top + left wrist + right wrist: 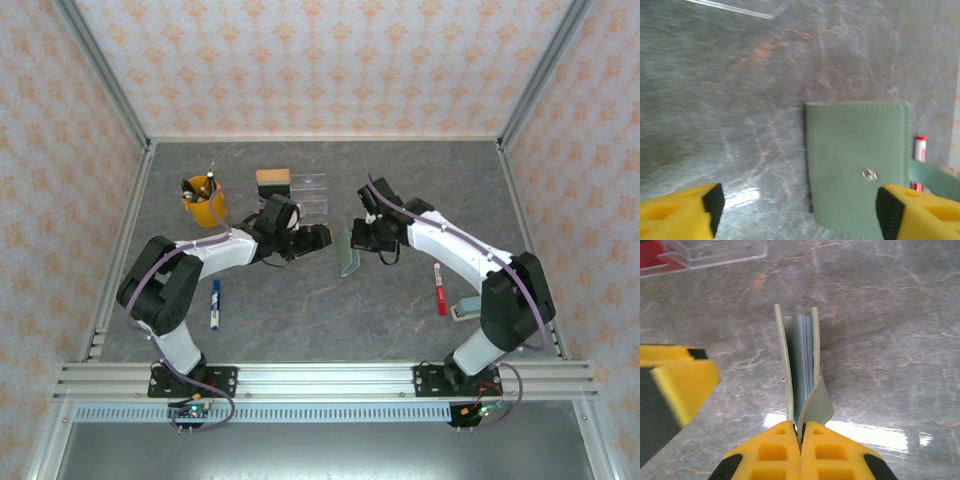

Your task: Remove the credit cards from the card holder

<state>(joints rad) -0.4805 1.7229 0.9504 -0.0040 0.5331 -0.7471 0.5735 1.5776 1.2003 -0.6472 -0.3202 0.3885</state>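
Card holder [800, 375]: sage-green, stitched, flat rectangle. Stood on edge, long axis 12-to-6. Pinched by right gripper [801, 432]; left gripper [801, 204] released.

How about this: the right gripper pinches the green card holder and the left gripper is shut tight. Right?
Not quite. The left gripper is open, its jaws wide apart, as the left wrist view shows. The right gripper does pinch the green card holder.
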